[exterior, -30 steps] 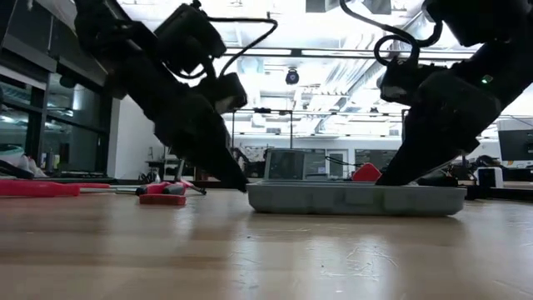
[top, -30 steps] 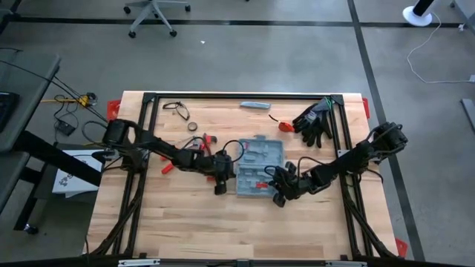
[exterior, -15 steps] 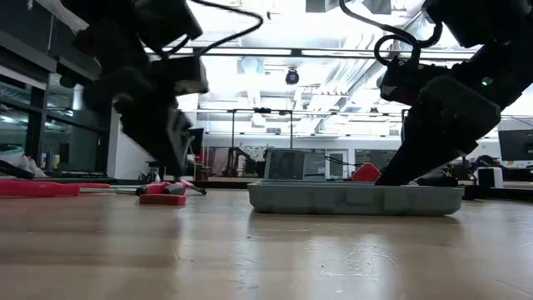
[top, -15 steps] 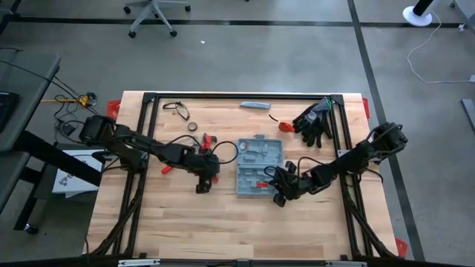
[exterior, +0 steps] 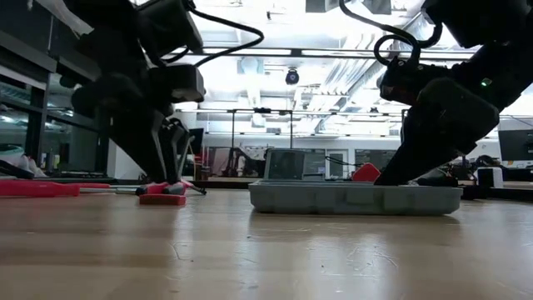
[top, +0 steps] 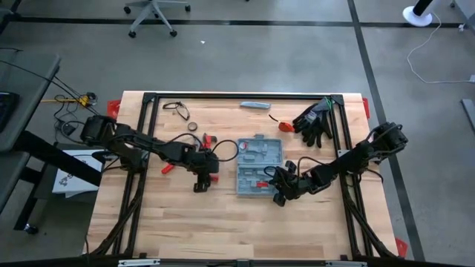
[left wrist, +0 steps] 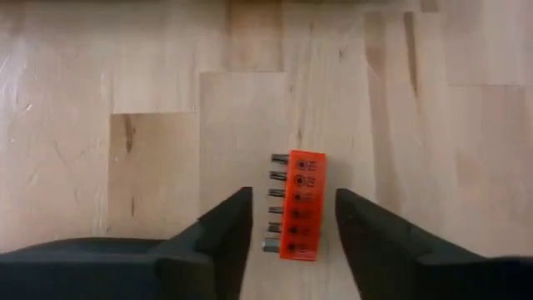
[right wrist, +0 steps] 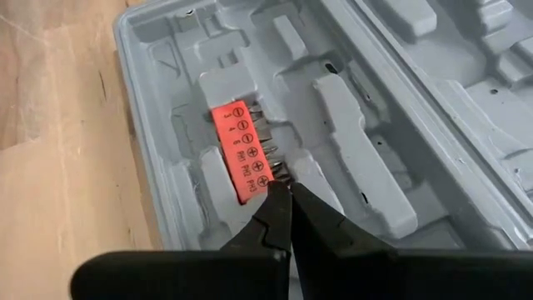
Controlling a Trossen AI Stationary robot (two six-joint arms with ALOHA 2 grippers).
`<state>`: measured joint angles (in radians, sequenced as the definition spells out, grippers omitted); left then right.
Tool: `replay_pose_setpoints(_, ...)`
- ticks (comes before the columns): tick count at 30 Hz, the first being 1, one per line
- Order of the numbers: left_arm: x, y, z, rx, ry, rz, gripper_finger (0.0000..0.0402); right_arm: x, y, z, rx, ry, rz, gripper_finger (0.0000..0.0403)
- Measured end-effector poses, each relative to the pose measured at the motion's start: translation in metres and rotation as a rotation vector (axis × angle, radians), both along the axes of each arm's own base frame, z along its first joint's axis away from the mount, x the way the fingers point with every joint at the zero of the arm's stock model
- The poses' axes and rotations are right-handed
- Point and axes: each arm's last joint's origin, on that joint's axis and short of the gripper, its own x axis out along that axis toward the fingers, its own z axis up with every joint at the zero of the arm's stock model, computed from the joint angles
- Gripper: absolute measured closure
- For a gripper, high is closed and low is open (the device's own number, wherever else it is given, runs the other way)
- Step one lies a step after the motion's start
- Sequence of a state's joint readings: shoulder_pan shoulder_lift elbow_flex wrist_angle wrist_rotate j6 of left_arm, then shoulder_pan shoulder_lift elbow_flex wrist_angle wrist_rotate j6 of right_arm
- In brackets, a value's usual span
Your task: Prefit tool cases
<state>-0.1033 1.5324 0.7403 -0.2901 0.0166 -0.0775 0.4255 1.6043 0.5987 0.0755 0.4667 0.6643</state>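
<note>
The blue-grey tool case (top: 260,167) lies open on the table, its moulded slots facing up (right wrist: 350,158). A red bit holder (right wrist: 241,154) sits in one slot, and my right gripper (right wrist: 279,190) is shut with its tips at that holder, at the case's near right (top: 273,189). Left of the case, my left gripper (left wrist: 293,196) is open and points down at the table (top: 200,184). A second orange-red bit holder (left wrist: 301,204) lies flat on the wood between its fingers, with a gap on each side. The low view shows the left gripper's two fingers (exterior: 169,167) spread apart. My right gripper's shut fingertips (right wrist: 275,200) meet the end of the red bit holder (right wrist: 260,177) that lies in the case, at its bits' side. The fingers slant down from the table's near right. The holder lies in its slot.
Black gloves (top: 315,122) lie at the far right, with a slim grey bar (top: 254,105) at the far edge. Red-handled tools (top: 208,141) (top: 167,167) and cables (top: 177,110) lie left of the case. The near half of the table is bare wood.
My left gripper has drawn back from the case's left side toward the table's left edge, risen a little and tipped more steeply down. Its fingers have then opened. My right gripper has kept still on the case.
</note>
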Motion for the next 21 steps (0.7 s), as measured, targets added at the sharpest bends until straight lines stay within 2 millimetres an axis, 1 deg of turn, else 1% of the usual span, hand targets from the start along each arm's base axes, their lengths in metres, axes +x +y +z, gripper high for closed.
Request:
replay_pose_setpoints(4,-0.003,0.001,-0.007,-0.006,-0.003,0.004,0.0195,0.0,0.0,0.0,0.0,0.001,0.0,0.0403)
replay_pose_setpoints(7,-0.009,0.001,-0.019,-0.028,0.02,0.011,0.0182,0.0,0.0,0.0,-0.001,0.003,0.0,0.0403)
replay_pose_setpoints(9,-0.011,0.001,-0.023,-0.035,0.009,0.025,0.0181,0.0,0.0,0.0,-0.001,0.003,0.0,0.0403)
replay_pose_setpoints(11,-0.013,0.0,-0.026,-0.035,-0.002,0.033,0.0181,0.0,0.0,0.0,-0.002,0.004,0.0,0.0403)
replay_pose_setpoints(16,-0.013,-0.004,-0.028,0.001,-0.039,0.033,0.0195,0.0,0.0,0.0,-0.001,0.004,0.0,0.0403)
replay_pose_setpoints(19,-0.012,-0.005,-0.028,0.025,-0.042,0.034,0.0213,0.0,0.0,0.0,0.003,0.003,-0.005,0.0403)
replay_pose_setpoints(21,-0.013,-0.006,-0.029,0.026,-0.036,0.032,0.0233,0.0,0.0,0.0,0.003,0.003,-0.005,0.0403)
